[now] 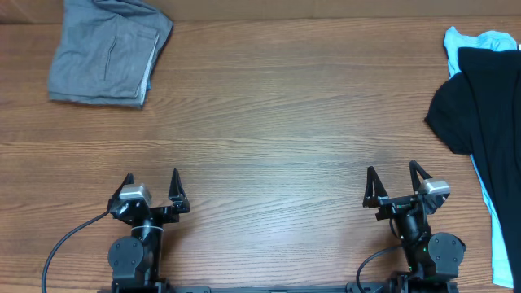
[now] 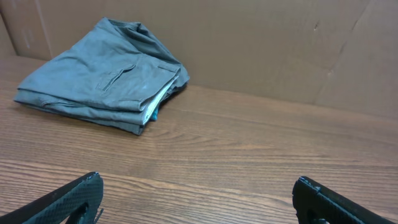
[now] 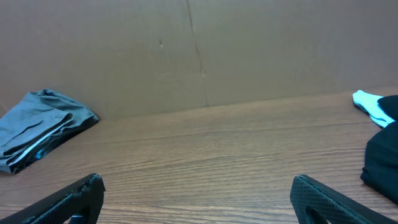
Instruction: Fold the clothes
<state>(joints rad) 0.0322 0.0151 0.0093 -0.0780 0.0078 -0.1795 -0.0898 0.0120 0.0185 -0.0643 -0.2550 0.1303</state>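
Shorts [image 1: 106, 53]: grey, folded into a compact stack at the far left corner of the table [image 1: 277, 122]. The welt pocket faces up, and a thin blue edge shows between the layers in the left wrist view. They lie against the cardboard wall [image 3: 186, 50].

Black garment [image 1: 480, 106]: unfolded at the right edge of the table, lying over a light-blue garment [image 1: 488, 41].

Left gripper [image 1: 151, 176]: near edge, jaws spread wide, holding nothing, well apart from the shorts.

Right gripper [image 1: 392, 169]: near edge, jaws likewise wide and empty, and not touching the black garment.
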